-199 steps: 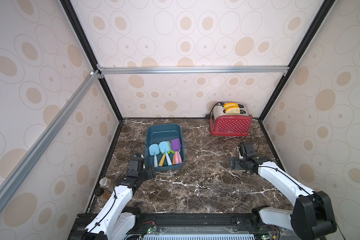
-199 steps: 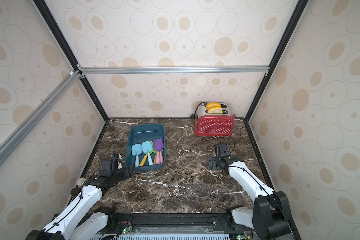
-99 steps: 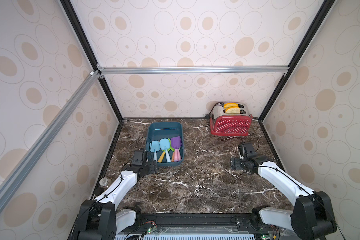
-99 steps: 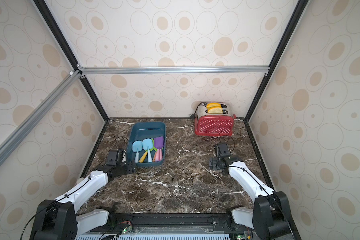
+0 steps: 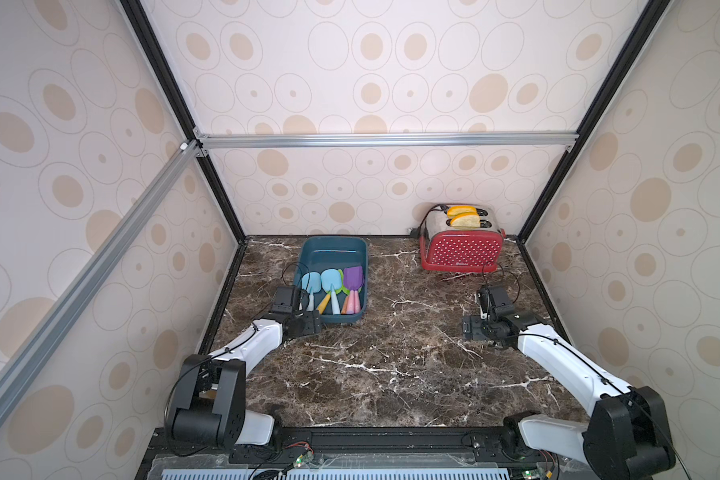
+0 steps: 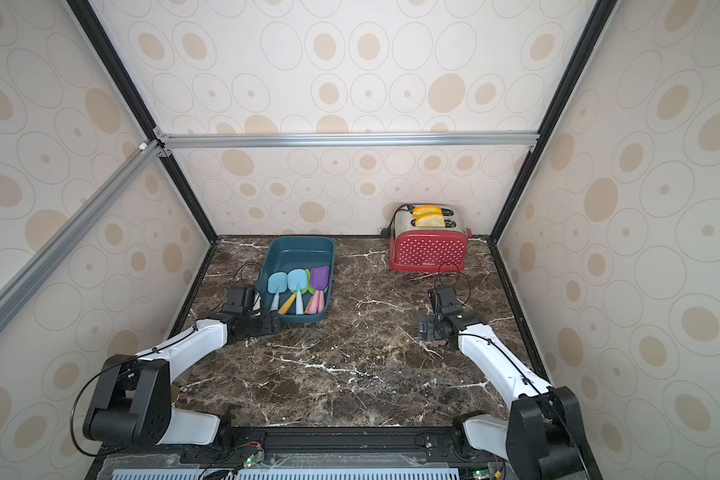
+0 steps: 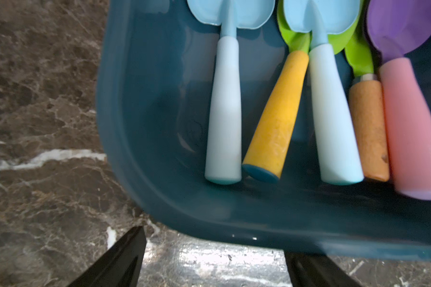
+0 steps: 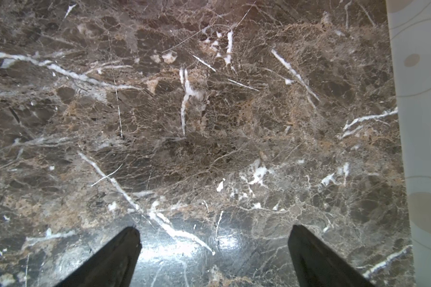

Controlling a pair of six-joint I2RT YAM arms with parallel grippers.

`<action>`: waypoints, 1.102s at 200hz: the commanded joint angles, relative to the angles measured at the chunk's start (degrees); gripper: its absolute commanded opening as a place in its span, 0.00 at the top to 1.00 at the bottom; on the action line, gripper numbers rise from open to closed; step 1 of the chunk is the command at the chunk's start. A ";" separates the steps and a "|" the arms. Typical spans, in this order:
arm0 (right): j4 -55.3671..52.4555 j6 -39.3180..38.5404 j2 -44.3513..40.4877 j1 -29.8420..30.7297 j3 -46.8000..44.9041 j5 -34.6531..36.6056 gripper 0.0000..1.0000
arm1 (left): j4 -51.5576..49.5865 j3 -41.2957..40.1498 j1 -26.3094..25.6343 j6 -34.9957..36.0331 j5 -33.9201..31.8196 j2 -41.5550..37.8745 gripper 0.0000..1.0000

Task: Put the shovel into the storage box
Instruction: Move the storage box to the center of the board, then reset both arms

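Although the task names one shovel, six toy shovels [image 5: 330, 279] lie side by side in the storage box [image 5: 333, 254], a shallow teal tub toward the back left of the tabletop [image 5: 391, 365], blades toward the back wall, handle ends against the tub's near wall. Nearest the left gripper [image 7: 213, 244] is a pale blue shovel [image 7: 224, 111]. That gripper sits low, just outside the tub's near left corner, its fingers [image 7: 120, 258] spread wide with nothing between them. Well apart, the right gripper [image 8: 214, 238] hangs over bare stone, fingers [image 8: 115, 256] likewise spread and empty. Each shovel looks light, stiff and smooth, probably plastic. The tapered handle seems the best place to pinch, across its middle, since the broad curved blade would likely slip. Dark brown marble with white veins forms the glossy tabletop, so a dropped shovel could skid. A red polka-dot toaster [image 5: 460, 251] stands at the back right. Cream walls [image 5: 350, 83] patterned with tan ovals enclose the space, crossed by a silver rail [image 5: 383, 139].
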 commanded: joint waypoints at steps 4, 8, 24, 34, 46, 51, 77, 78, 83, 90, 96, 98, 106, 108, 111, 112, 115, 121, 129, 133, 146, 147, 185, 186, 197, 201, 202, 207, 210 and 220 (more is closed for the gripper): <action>-1.41 -0.58 -0.89 -0.21 0.47 1.18 0.00 | 3.06 4.35 -0.21 1.78 -0.22 1.27 0.09; -1.45 -0.58 -0.91 -0.17 0.39 1.19 0.00 | 2.89 5.00 -0.24 1.97 -0.46 1.70 0.09; -1.50 -0.66 -0.98 -0.21 0.47 1.10 0.00 | 1.49 7.75 -0.25 3.02 -0.73 3.07 0.08; -1.63 -0.75 -0.86 -0.22 0.47 1.11 0.00 | 0.78 9.02 -0.21 3.43 -0.66 3.80 0.08; -1.76 -0.84 -0.98 -0.17 0.56 1.28 0.00 | 0.20 9.64 -0.25 3.69 -0.63 4.40 0.03; -1.76 -0.85 -1.09 -0.20 0.47 1.33 0.00 | -0.18 9.71 -0.25 3.63 -0.67 4.37 0.01; -1.68 -0.85 -1.11 -0.22 0.38 0.78 0.00 | -2.85 7.38 -0.25 2.97 -1.12 1.42 0.01; -1.68 -0.85 -1.11 -0.22 0.38 0.76 0.00 | -2.90 7.24 -0.25 2.89 -1.12 1.22 0.01; -1.61 -0.76 -1.03 -0.16 0.38 0.69 0.00 | -3.10 6.47 -0.25 2.58 -1.11 0.00 0.01; -1.50 -0.75 -0.90 -0.22 0.39 0.51 0.00 | -3.21 5.16 -0.42 1.78 -1.39 -1.97 0.01; -1.33 -0.77 -0.89 -0.19 0.46 0.25 0.00 | -3.17 3.97 -0.57 1.11 -1.40 -3.76 0.01; -1.30 -0.76 -0.90 -0.19 0.47 0.23 0.00 | -3.14 3.54 -0.60 0.91 -1.31 -4.38 0.01; -1.32 -0.75 -0.91 -0.21 0.68 0.23 0.00 | -2.92 1.96 -0.84 0.04 -1.59 -6.83 0.01; -1.32 -0.75 -0.97 -0.19 0.72 0.25 0.00 | -2.79 1.50 -0.84 -0.16 -1.84 -7.52 0.01; -1.18 -0.82 -1.13 -0.21 0.73 0.33 0.00 | -2.47 0.80 -0.94 -0.33 -2.25 -8.63 0.01; -1.12 -0.87 -1.16 -0.22 0.73 0.32 0.00 | -2.36 0.56 -0.95 -0.34 -2.43 -9.00 0.01; -0.95 -0.92 -1.32 -0.21 0.73 0.37 0.00 | -1.95 -0.08 -0.96 -0.35 -3.04 -10.17 0.01; -0.43 -1.02 -1.82 -0.20 0.48 0.64 0.00 | -1.44 -1.28 -0.95 -0.35 -5.59 -12.47 0.01; 1.00 -1.27 -2.71 -0.21 -0.23 1.19 0.00 | -1.03 -2.39 -0.91 0.03 -10.21 -15.47 0.01; 1.64 -1.49 -3.21 -0.22 -0.67 1.51 0.00 | -0.81 -2.64 -0.95 0.66 -12.66 -16.95 0.01; 4.34 -2.29 -4.49 -0.21 -1.99 3.53 0.00 | 1.66 -3.97 -0.97 2.27 -20.94 -20.70 0.01; 4.54 -2.27 -4.51 -0.21 -2.08 3.72 0.00 | 1.95 -4.11 -0.96 2.45 -21.57 -20.96 0.01; 16.22 -9.57 -4.64 -0.21 -7.16 9.64 0.00 | 21.55 -11.94 -0.94 11.45 -39.32 -21.24 0.01; 16.68 -9.91 -4.64 -0.21 -7.25 9.68 0.00 | 22.00 -12.13 -0.95 11.79 -39.46 -21.06 0.01; 19.33 -11.24 -4.35 -0.43 -8.38 11.09 0.00 | 26.45 -13.38 -0.96 15.32 -39.40 -18.57 0.01; 20.13 -12.00 -4.32 -0.77 -8.63 11.00 0.00 | 28.12 -13.82 -0.96 16.58 -38.98 -17.54 0.01; 20.35 -12.22 -4.30 -0.80 -8.70 10.93 0.00 | 28.32 -13.87 -0.96 16.86 -38.81 -17.27 0.01; 21.58 -13.06 -4.20 -1.27 -9.18 10.58 0.00 | 30.47 -14.42 -0.87 17.84 -38.46 -15.80 0.01; 22.53 -13.54 -4.19 -1.67 -9.42 10.22 0.00 | 31.77 -14.77 -0.83 18.07 -38.50 -14.86 0.01; 24.21 -14.09 -4.44 -2.96 -9.87 9.02 0.00 | 36.40 -16.14 -0.16 18.11 -37.95 -11.60 0.01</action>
